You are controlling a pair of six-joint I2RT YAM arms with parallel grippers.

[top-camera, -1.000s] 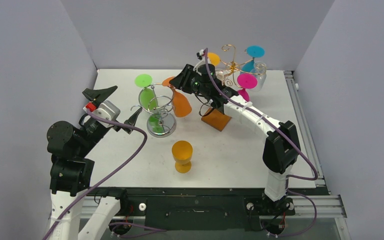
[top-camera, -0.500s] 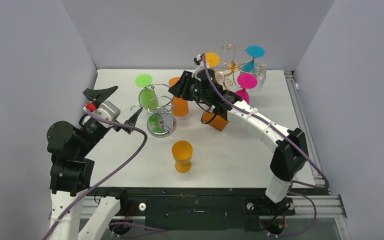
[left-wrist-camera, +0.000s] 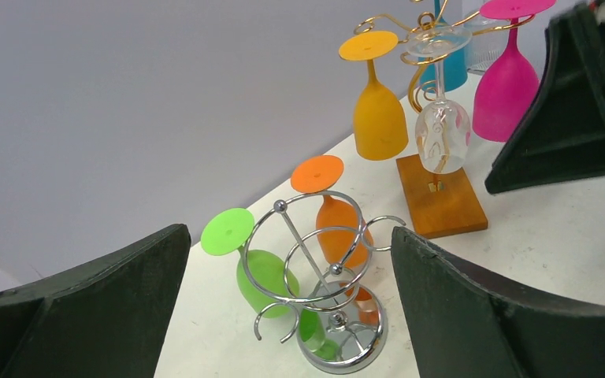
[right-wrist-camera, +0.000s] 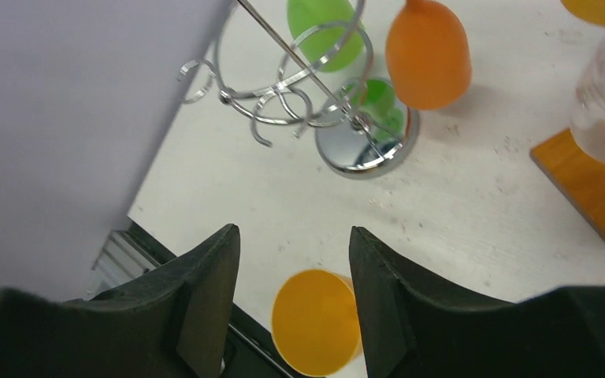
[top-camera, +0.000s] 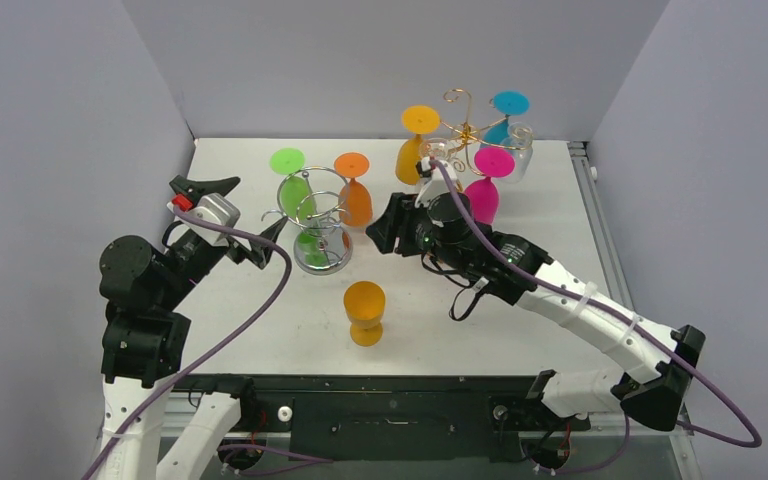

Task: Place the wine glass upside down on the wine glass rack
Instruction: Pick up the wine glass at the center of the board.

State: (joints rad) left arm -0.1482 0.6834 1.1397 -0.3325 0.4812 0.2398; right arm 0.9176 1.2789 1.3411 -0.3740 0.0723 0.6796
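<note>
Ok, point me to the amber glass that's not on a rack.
Top view: the amber glass stands on the table near the front edge, left of centre, just in front of the chrome rack.

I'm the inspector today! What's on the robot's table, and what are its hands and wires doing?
Surface: white table, with faint scuffs.
Job's things: chrome rack holds an orange glass and a green glass upside down; a yellow glass stands on the table in front of it.
Clutter: gold rack on a wooden base, with five more glasses hanging on it.
Hands: left hand open and empty, beside the chrome rack; right hand open and empty.
Cables: purple cables run along both arms.
Surroundings: plain grey walls; nothing else seen.
</note>
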